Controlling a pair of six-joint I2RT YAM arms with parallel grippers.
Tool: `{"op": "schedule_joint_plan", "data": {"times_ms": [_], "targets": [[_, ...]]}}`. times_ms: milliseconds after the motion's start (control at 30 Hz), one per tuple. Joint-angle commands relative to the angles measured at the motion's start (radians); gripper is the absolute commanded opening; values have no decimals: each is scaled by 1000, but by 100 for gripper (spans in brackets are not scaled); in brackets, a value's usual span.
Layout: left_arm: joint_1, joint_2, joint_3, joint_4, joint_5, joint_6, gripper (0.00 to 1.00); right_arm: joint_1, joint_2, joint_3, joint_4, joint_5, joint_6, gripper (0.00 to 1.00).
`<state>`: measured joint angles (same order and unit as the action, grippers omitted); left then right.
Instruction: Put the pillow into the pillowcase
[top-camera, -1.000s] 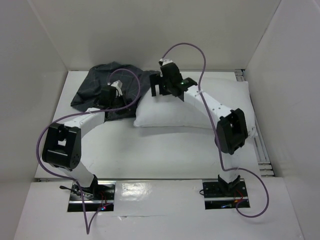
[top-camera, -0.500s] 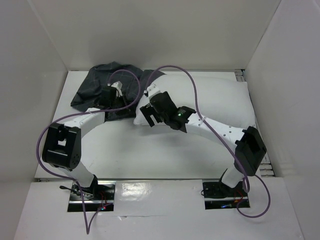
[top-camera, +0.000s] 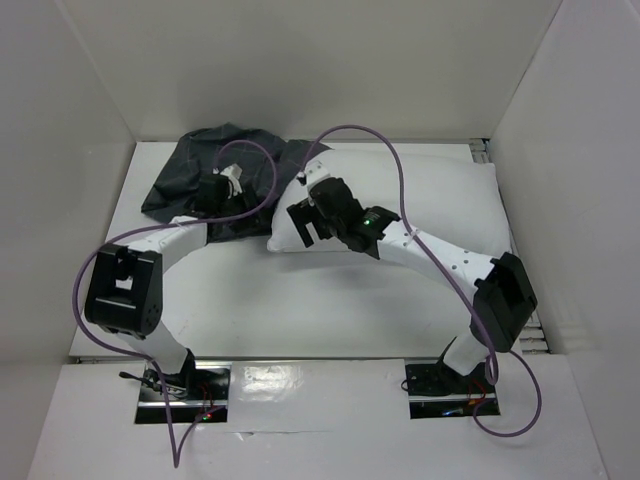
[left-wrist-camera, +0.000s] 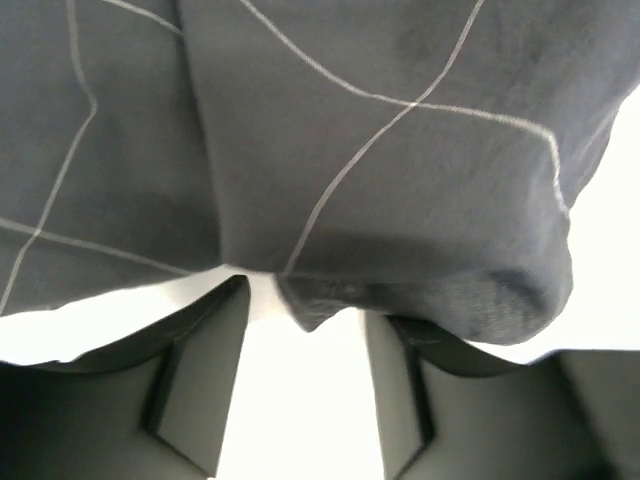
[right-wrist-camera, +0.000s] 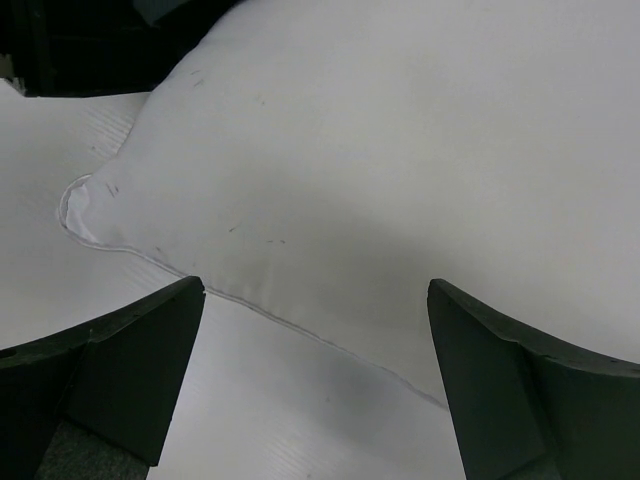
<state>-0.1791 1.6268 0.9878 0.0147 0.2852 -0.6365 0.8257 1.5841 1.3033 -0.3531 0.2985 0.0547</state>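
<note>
Now right claw (right-wrist-camera: 315, 292) splayed over pillow (right-wrist-camera: 360, 150).

The plump white pillow (top-camera: 440, 190) lies flat, with small dark specks near one corner. The crumpled charcoal pillowcase (top-camera: 185, 172), thin light grid, lies against the pillow's left end.

A white table (top-camera: 330, 315) sits boxed in by plain white panels: a left wall (top-camera: 60, 170), a far wall (top-camera: 320, 60) and a right wall (top-camera: 585, 180). A slotted metal rail (top-camera: 524, 300) runs along the table's right edge. At the near side, a glossy white ledge (top-camera: 320, 395) reflects the bright, even light.
</note>
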Motion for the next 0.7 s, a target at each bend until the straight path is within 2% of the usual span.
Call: {"op": "schedule_joint_plan", "data": {"times_ms": [0,100,133,167,200,367,500,533,633,667], "targets": [[3,48,41,57,48,-21,58,1,-26,40,6,-19,11,100],[3,96,81,70,58,-31,34,50,-16,40,6,43,-16,100],[3,96,81,79,58,-31,22,59,-6,40,6,71,-30,100],[3,110,95,79,72,-31,3,81,11,40,15,86,-42,100],[3,110,109,65,72,-31,0,90,20,40,16,108,-42,100],[3,59,97,42,48,-31,0,168,94,30,118,183,-105,100],[3,15,87,16,26,-20,0,168,143,-10,224,195,-116,100],[3,4,87,16,26,-20,0,168,158,-10,239,195,-116,97],[3,-5,78,7,26,-20,0,129,223,33,259,195,-66,55],[3,-14,78,7,26,-11,0,97,223,42,259,206,-35,13]]}}
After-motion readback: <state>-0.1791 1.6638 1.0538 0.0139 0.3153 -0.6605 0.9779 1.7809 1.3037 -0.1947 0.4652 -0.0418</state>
